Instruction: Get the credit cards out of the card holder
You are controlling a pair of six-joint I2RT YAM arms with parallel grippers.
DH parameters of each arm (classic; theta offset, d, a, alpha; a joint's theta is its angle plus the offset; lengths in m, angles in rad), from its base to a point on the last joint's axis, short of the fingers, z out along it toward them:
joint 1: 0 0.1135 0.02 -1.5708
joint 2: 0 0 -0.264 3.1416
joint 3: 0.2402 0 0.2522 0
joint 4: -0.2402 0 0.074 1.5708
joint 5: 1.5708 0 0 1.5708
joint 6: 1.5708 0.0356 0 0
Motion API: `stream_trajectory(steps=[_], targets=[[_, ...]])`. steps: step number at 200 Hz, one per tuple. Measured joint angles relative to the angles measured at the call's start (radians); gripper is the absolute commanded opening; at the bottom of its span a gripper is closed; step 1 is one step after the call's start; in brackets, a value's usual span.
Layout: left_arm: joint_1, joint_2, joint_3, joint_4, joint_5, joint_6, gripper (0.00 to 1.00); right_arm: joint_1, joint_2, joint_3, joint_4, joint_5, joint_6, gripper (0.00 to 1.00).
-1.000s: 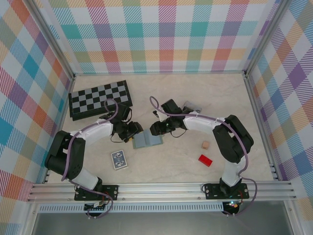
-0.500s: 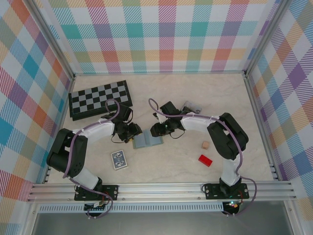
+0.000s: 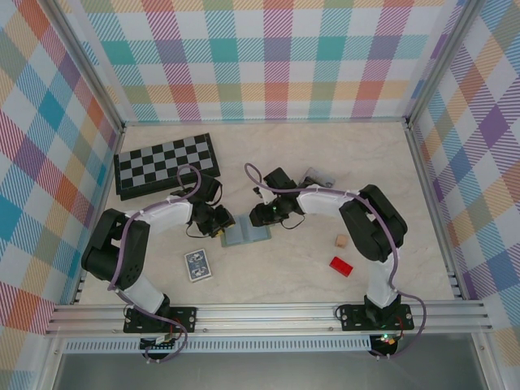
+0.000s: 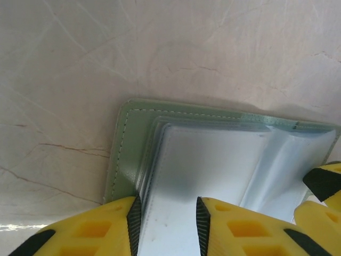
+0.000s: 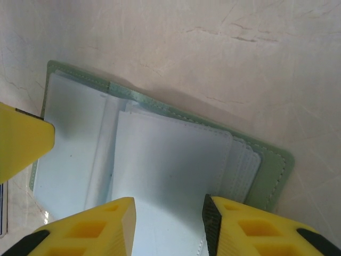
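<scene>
Left gripper [image 4: 166, 212] and right gripper [image 5: 169, 207] both part-open, tips resting on open green card holder [image 4: 125, 141]. Pale cards [image 5: 243, 161] sit in its slots.

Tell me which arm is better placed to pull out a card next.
Probably left: the left end effector straddles a pale card in the card holder. The right end effector sits over the other panel, suited to bracing.

table [image 4: 160, 48]: pale and veined, seen bare above and left of the card holder
card holder [image 4: 123, 154]: grey-green, laid open and flat, stitched along its edge
inner panel [image 4: 213, 160]: pale, glossy, creased toward the right
left gripper [image 4: 168, 218]: yellow fingers held apart, inner panel seen between them
</scene>
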Motion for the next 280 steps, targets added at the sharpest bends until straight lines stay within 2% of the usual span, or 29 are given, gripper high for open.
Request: stream_trajectory(steps=[33, 80, 125, 228, 253, 280], targets=[[0.000, 0.000, 0.001, 0.000, 0.011, 0.001, 0.28, 0.000, 0.019, 0.027, -0.018, 0.000, 0.000, 0.39], [0.000, 0.004, 0.011, 0.007, 0.054, 0.004, 0.32, 0.000, 0.026, 0.038, -0.031, -0.001, 0.000, 0.39], [0.000, 0.027, 0.014, 0.030, 0.113, 0.003, 0.31, -0.002, 0.027, 0.039, -0.031, 0.000, 0.000, 0.38], [0.000, 0.021, 0.049, 0.030, 0.135, 0.029, 0.11, -0.002, 0.024, 0.032, -0.021, 0.002, 0.000, 0.37], [-0.006, 0.012, 0.074, -0.006, 0.111, 0.057, 0.08, -0.002, -0.010, -0.015, 0.014, 0.016, 0.000, 0.37], [-0.006, 0.010, 0.108, -0.083, 0.037, 0.098, 0.06, -0.002, -0.092, -0.102, 0.048, 0.029, 0.000, 0.39]])
